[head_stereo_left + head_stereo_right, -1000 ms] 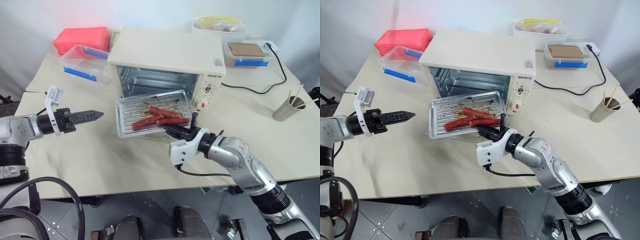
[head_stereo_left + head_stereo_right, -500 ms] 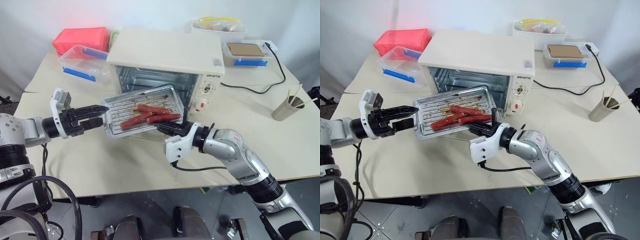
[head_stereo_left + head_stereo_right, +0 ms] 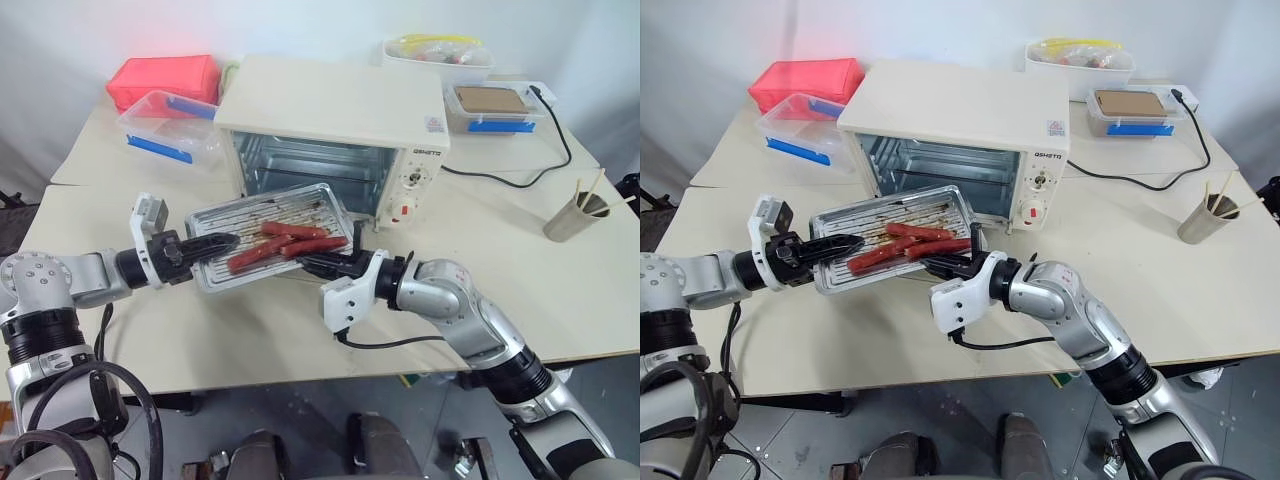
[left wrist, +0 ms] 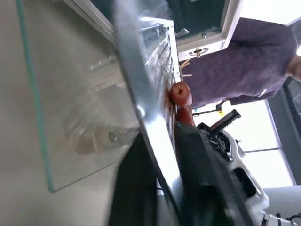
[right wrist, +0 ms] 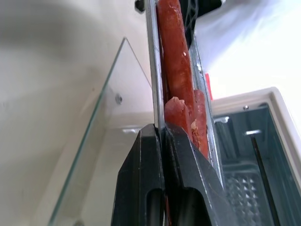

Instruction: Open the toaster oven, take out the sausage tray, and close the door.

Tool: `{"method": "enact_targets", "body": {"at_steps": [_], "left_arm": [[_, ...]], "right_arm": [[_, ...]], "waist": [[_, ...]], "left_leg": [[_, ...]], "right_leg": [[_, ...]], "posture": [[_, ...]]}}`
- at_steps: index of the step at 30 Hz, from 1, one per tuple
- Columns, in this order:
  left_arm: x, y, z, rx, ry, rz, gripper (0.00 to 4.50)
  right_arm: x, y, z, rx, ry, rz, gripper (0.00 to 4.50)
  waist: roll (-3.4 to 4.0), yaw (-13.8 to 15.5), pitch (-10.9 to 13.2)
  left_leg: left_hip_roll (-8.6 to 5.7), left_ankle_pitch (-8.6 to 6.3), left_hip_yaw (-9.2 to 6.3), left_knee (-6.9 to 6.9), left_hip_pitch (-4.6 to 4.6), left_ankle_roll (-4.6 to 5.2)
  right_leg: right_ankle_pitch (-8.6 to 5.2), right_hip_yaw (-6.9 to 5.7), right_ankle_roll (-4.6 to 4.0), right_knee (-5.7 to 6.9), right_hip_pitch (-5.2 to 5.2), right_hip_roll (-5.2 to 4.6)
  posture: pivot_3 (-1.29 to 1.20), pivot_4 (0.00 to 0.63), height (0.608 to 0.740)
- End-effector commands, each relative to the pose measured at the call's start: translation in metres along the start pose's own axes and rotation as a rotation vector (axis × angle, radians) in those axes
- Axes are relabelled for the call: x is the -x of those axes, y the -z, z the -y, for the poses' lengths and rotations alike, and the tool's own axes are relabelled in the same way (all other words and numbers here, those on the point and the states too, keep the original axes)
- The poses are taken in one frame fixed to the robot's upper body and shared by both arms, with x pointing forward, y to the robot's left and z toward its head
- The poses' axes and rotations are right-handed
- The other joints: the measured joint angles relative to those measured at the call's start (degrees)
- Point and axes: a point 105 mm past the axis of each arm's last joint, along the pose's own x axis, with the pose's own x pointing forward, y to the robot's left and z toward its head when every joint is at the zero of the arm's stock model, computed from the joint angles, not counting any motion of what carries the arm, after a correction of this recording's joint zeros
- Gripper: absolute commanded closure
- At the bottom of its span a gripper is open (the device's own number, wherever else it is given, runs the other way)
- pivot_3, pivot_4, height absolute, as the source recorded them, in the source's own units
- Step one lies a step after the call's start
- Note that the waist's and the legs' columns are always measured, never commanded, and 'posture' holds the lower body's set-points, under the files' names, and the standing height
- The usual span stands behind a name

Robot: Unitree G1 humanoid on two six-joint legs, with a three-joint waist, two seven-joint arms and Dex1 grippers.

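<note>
So, head view first: I've got the sausage tray [image 3: 268, 247] out of the toaster oven [image 3: 335, 140] and hanging in the air just in front of it, above the dropped-down glass door [image 3: 980, 222]. My right gripper [image 3: 310, 264] is pinched shut on the tray's right edge and my left gripper [image 3: 222, 242] is clamped on the left edge. Best move from here, I reckon, is to keep both ends level so the sausages [image 3: 282, 243] don't roll, swing it wide of the door, and set it on bare table [image 3: 180, 320] toward my left before letting go of either side.

Left wrist view: fingers [image 4: 141, 188] closed with the tray rim [image 4: 141, 103] between them, a sausage end poking up, glass door underneath. A person in a dark top is in the background beyond the tray.

Right wrist view: same story, fingers [image 5: 141, 183] tight on the rim, sausages lined up beyond, oven cavity open behind.

Room-wise: cream table, clear plastic boxes with blue clips [image 3: 170, 125], a red box [image 3: 165, 77], a cup of sticks [image 3: 578, 215], the oven's black cord [image 3: 540, 170].
</note>
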Motion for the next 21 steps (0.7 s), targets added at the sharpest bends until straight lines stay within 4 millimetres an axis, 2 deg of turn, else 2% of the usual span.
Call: {"method": "enact_targets", "body": {"at_steps": [1, 2, 4, 9, 12, 16, 19, 21], "left_arm": [[0.001, 0.002, 0.002, 0.015, 0.012, 0.021, 4.49], [0.002, 0.003, 0.000, 0.030, 0.006, 0.027, 4.50], [0.003, 0.004, -0.001, 0.048, -0.003, 0.032, 4.50], [0.021, 0.006, -0.006, 0.113, -0.030, 0.071, 4.50], [0.046, 0.007, -0.012, 0.172, -0.047, 0.139, 4.50], [0.062, 0.012, -0.010, 0.200, -0.016, 0.223, 4.50], [0.078, 0.020, -0.013, 0.219, -0.010, 0.320, 4.50], [0.085, 0.025, -0.016, 0.217, -0.015, 0.381, 4.50]], "right_arm": [[0.002, -0.012, 0.011, -0.065, 0.036, 0.069, 4.50], [0.003, -0.012, 0.011, -0.103, 0.035, 0.072, 4.09], [0.005, -0.011, 0.010, -0.136, 0.034, 0.074, 3.74], [0.017, -0.010, 0.008, -0.176, 0.018, 0.086, 2.09], [0.040, -0.004, 0.009, -0.368, 0.044, 0.098, 2.09], [0.063, 0.007, 0.005, -0.496, 0.054, 0.079, 2.09], [0.085, 0.024, 0.006, -0.613, 0.119, 0.046, 2.64], [0.096, 0.034, 0.004, -0.645, 0.141, 0.022, 3.30]], "waist": [[0.00, 0.0, 0.0], [0.00, 0.0, 0.0], [-0.01, 0.0, 0.0], [-0.01, 0.0, 0.0], [-0.01, -0.1, 0.0], [-0.02, 0.2, 0.0], [-0.02, 0.4, 0.0], [-0.01, 0.7, 0.0]], "left_leg": [[0.01, 0.00, -0.01, -0.01, 0.01, 0.00], [0.02, 0.00, -0.03, -0.01, 0.02, 0.00], [0.02, 0.00, -0.04, -0.01, 0.03, 0.00], [0.02, 0.00, -0.18, -0.02, 0.07, 0.00], [0.03, 0.00, -0.30, -0.09, 0.10, 0.00], [0.01, -0.03, -0.41, -0.07, 0.14, 0.03], [0.04, -0.04, -0.48, -0.05, 0.18, 0.01], [-0.02, -0.05, -0.47, -0.04, 0.17, 0.02]], "right_leg": [[0.00, 0.00, 0.00, 0.00, 0.00, 0.01], [0.00, 0.01, 0.00, 0.01, 0.00, 0.01], [0.00, 0.02, 0.00, 0.02, 0.00, 0.01], [0.00, 0.07, 0.00, 0.03, -0.01, 0.00], [0.00, 0.08, 0.00, 0.03, -0.02, 0.00], [0.00, 0.12, 0.00, 0.01, 0.03, -0.06], [0.00, 0.15, -0.01, 0.02, 0.09, -0.14], [0.00, 0.14, -0.01, 0.02, 0.09, -0.19]], "posture": [[0.00, 0.150, 0.740], [0.00, 0.150, 0.740], [0.00, 0.150, 0.740], [0.00, 0.150, 0.740], [0.00, 0.150, 0.740], [0.00, 0.150, 0.740], [0.00, 0.150, 0.740], [0.00, 0.150, 0.740]]}}
